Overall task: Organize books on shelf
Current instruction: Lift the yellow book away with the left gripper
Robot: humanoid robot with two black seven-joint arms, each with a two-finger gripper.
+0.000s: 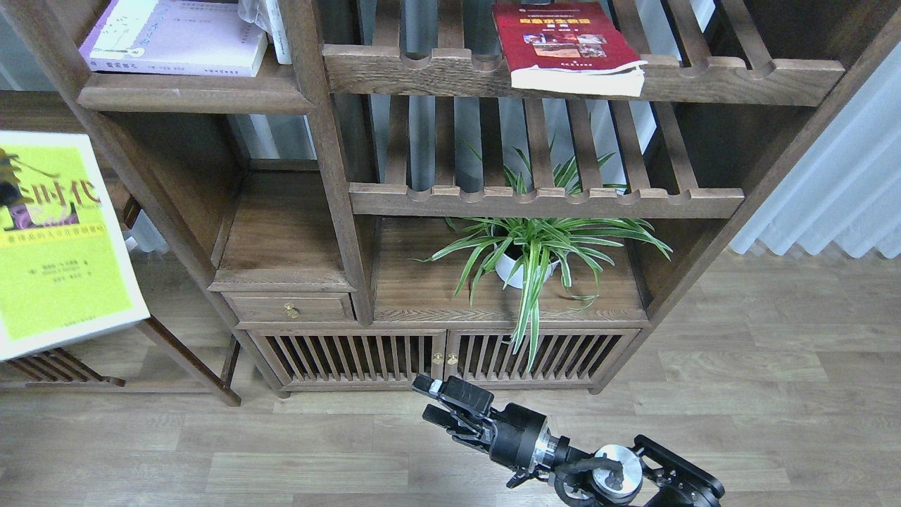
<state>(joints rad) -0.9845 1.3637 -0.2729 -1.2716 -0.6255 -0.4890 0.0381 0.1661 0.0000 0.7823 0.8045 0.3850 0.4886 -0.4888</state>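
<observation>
The pale lilac-white book [176, 35] lies flat on the shelf [190, 97], the solid board at the top left. The dark red book [566, 46] lies flat on the upper slatted rack [739, 77], its pages overhanging the notched front rail. The yellow-green book [60, 239] with black characters fills the left edge, large, tilted and slightly blurred; what holds it is hidden. My right gripper [431, 401] is low at the bottom centre over the floor, in front of the cabinet doors, with its fingers apart and empty. My left gripper is out of view.
A potted spider plant [535, 246] stands on the cabinet top under the lower slatted rack [549, 201]. A brass-knobbed drawer [290, 308] sits at the lower left. A small side table [183, 352] stands at the left, white curtains [830, 190] at the right.
</observation>
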